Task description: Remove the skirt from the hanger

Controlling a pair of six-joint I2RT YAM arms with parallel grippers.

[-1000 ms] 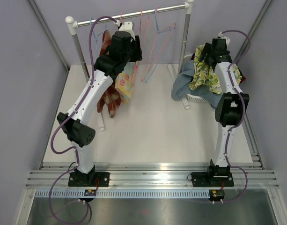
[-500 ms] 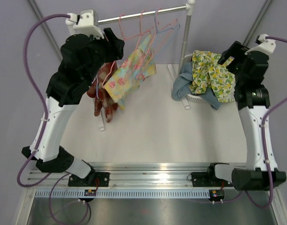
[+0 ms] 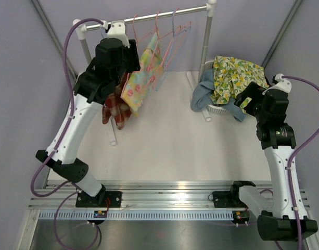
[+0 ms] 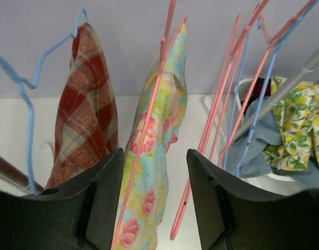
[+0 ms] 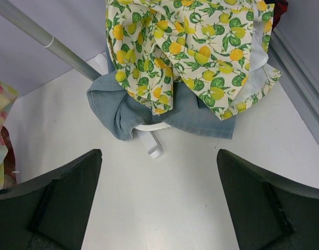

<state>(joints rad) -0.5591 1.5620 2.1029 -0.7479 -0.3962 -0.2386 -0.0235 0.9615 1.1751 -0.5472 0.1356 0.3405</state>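
Left gripper: fingers apart, moderate gap. The skirt and its pink hanger hang down between them. Not clamped; there is daylight on the right-finger side, and contact on the left side cannot be judged.

Right gripper: fingers wide apart, holding nothing, above bare table near the laundry basket.

Views: only the left wrist camera shows the finger gap and the skirt inside it. From the top camera the wrist body hides the fingers, but that view places the arm raised at the left end of the rail. The right wrist camera shows the basket load: a lemon-print cloth over a blue garment.

Skirt: floral print of pink blooms on yellow and pale blue, draped on the pink hanger on the rail, with a red plaid garment just to its left and bare hangers to its right.
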